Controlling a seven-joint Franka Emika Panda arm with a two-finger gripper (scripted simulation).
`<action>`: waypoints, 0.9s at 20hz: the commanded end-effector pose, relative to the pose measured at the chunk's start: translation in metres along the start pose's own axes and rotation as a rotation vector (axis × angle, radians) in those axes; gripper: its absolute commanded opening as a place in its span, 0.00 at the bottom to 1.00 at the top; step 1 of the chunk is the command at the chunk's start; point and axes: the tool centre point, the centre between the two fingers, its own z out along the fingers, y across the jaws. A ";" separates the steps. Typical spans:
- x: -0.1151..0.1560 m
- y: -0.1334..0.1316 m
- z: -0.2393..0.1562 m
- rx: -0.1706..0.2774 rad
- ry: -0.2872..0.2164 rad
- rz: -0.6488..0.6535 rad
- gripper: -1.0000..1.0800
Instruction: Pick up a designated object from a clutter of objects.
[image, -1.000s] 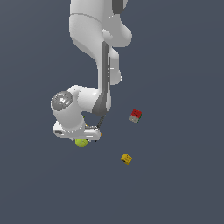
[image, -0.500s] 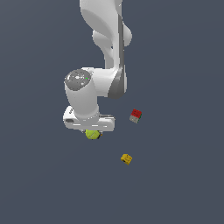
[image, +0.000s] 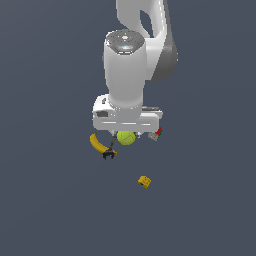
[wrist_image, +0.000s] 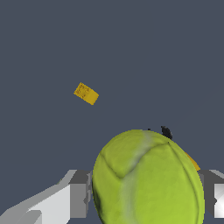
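The tennis ball (wrist_image: 148, 179) sits right between my jaws, filling the lower middle of the wrist view, its pale curved seam running across the yellow-green felt. My gripper (image: 126, 134) is clamped on it, a grey finger (wrist_image: 78, 199) pressed to each side, and in the exterior view the ball (image: 125, 137) hangs just under my white hand, lifted clear of the desk (image: 50, 200), as best I can judge from that angle.

Just past the ball, a sliver of orange-yellow and the tip of something dark peek out from behind it in the wrist view; I take these for the banana (image: 96, 142) and the thin dark tool (image: 109, 152), though too little shows there to be sure. In the exterior view the two lie close together, toward that view's left of the ball. The red-and-grey cube (image: 156, 133) is half hidden behind my hand on the other side.

Farther off, well apart from everything else, the orange-yellow cube (wrist_image: 86, 93) lies alone on the dark surface.
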 end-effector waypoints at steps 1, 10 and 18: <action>-0.004 -0.021 -0.026 -0.001 0.001 0.001 0.00; -0.014 -0.096 -0.112 -0.001 0.001 0.001 0.00; -0.018 -0.149 -0.174 0.002 0.000 0.000 0.00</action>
